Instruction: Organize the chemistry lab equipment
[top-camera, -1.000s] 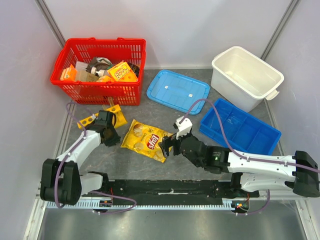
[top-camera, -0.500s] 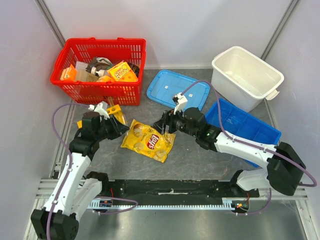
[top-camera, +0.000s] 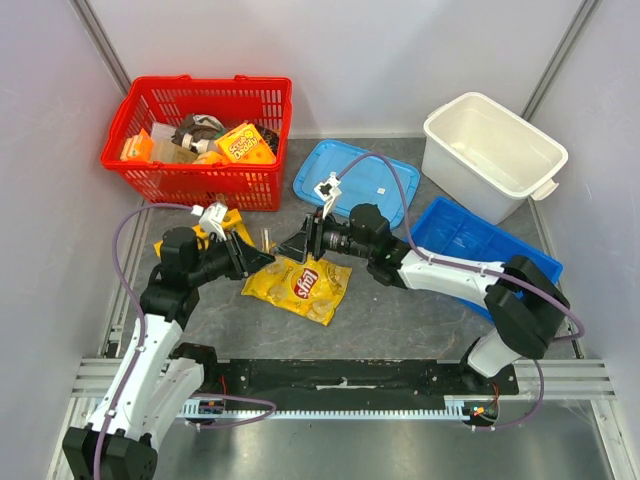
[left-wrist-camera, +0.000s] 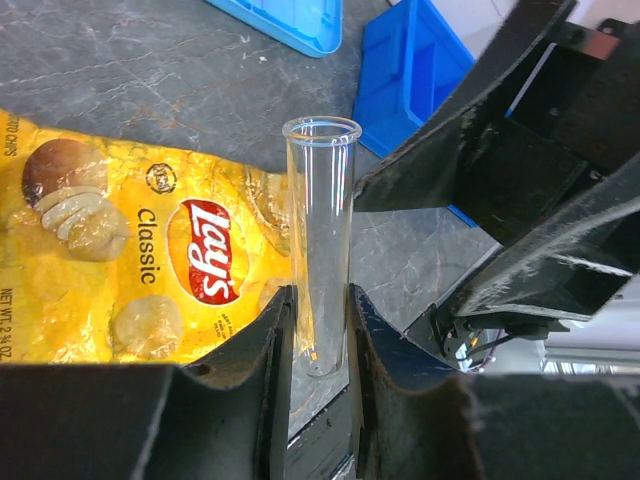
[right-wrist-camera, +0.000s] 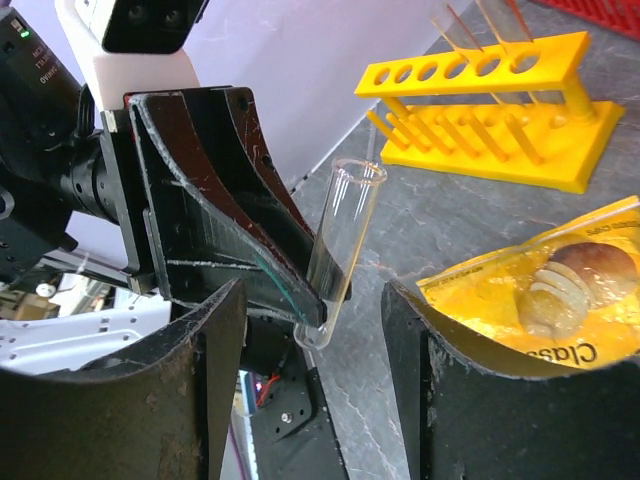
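We grip the test tube (left-wrist-camera: 320, 250) by its closed end in our clenched left gripper (top-camera: 258, 258), above the chip bag (top-camera: 300, 283) mid-counter, with its mouth free, presumably so our right gripper (top-camera: 288, 248), unclenched with jaws just short of the tube, can take it.

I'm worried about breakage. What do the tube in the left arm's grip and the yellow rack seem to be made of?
The tube looks like clear glass, possibly hard clear plastic: see-through, glossy, with a rolled lip at its open end. The rack looks like plastic: opaque, even yellow, fairly matte, with rounded holes.
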